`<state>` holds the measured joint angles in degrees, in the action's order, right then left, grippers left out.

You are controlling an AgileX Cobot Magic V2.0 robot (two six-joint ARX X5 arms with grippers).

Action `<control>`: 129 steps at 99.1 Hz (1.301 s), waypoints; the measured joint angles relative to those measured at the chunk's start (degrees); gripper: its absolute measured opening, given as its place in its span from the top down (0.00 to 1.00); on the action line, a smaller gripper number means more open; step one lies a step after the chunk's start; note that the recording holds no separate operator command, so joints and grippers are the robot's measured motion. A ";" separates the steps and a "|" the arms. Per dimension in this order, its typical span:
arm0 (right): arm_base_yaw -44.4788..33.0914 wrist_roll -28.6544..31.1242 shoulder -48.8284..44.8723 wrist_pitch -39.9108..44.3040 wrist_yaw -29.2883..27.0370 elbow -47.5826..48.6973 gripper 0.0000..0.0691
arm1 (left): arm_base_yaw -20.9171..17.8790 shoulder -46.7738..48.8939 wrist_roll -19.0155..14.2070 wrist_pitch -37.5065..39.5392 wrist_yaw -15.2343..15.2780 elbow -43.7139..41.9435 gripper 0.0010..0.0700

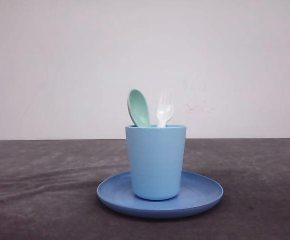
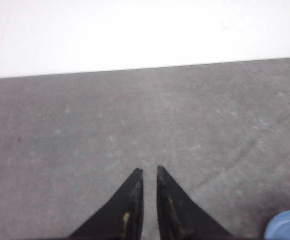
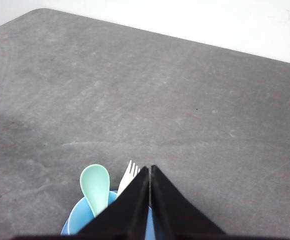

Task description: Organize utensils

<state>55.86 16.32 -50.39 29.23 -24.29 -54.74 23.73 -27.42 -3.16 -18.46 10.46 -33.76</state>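
Grippers — left nearly closed, narrow gap, empty; right closed, empty, above cup. Spoon, fork upright in cup on plate.

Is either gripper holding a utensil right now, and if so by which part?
Nothing is held. The white plastic fork and mint-green plastic spoon stand in the light blue cup; left gripper and right gripper jaws are closed, empty.

My right gripper hangs with its black fingers pressed together, empty, above the blue cup. The mint spoon and white fork stand in the cup, bowl and tines up. Grey desk stretches beyond.
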 joint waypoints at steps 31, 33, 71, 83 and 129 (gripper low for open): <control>0.00 0.02 0.00 0.02 0.02 0.00 0.99 | -12.92 17.40 2.54 6.80 -4.66 21.14 0.98; 0.00 0.00 0.00 0.02 0.02 0.00 0.99 | -13.35 18.34 2.54 6.69 -4.68 21.97 0.98; 0.00 0.02 0.00 0.00 0.02 0.00 0.99 | -19.58 26.38 2.38 3.45 -4.74 29.20 0.98; 0.00 0.00 0.00 -0.02 0.02 0.00 0.99 | -20.57 27.08 1.88 4.17 -6.54 30.51 0.98; 0.00 0.02 0.00 -0.04 0.02 0.00 0.99 | -21.46 27.12 1.42 4.66 -8.72 30.71 0.98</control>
<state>55.86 16.34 -50.39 29.19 -24.27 -54.74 2.26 -0.30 -1.74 -13.80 1.74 -3.05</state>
